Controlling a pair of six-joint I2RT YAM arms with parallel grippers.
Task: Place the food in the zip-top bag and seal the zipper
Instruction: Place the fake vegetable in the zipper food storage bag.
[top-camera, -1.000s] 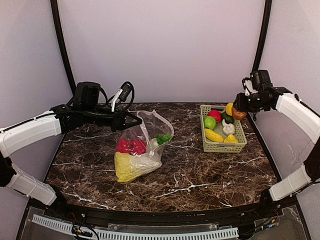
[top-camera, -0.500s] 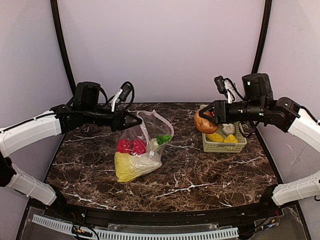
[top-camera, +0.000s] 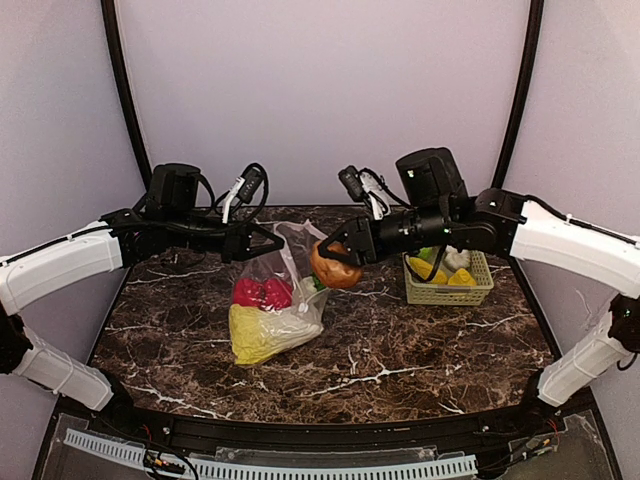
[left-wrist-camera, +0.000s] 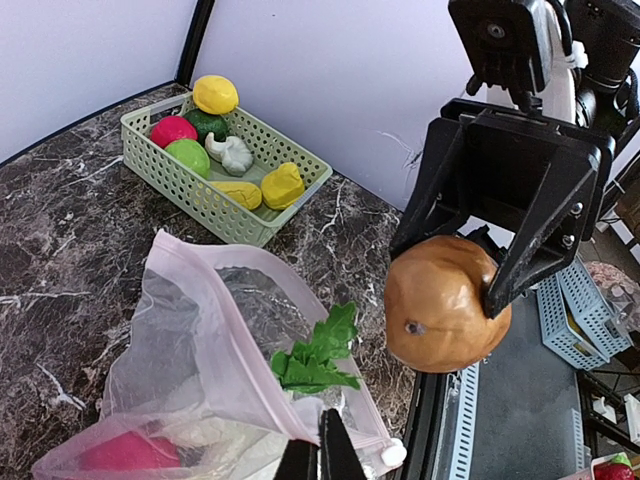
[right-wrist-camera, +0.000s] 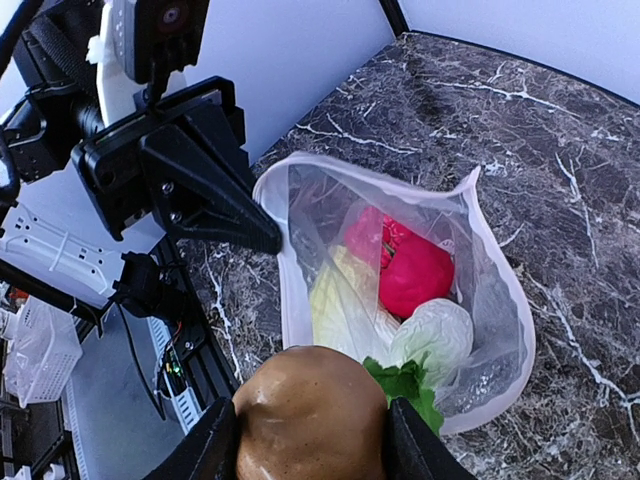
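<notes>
In the left wrist view the bottom edge cuts off the left jaws, leaving only their dark tips, and with them the lower part of the zip-top bag (left-wrist-camera: 190, 330) and most of the red piece (left-wrist-camera: 125, 452) inside it. The right wrist view loses the underside of the brown round food (right-wrist-camera: 310, 425) at its bottom edge. From above, the right arm (top-camera: 555, 238) covers the far side of the green basket (top-camera: 445, 295), so what lies there cannot be told.
</notes>
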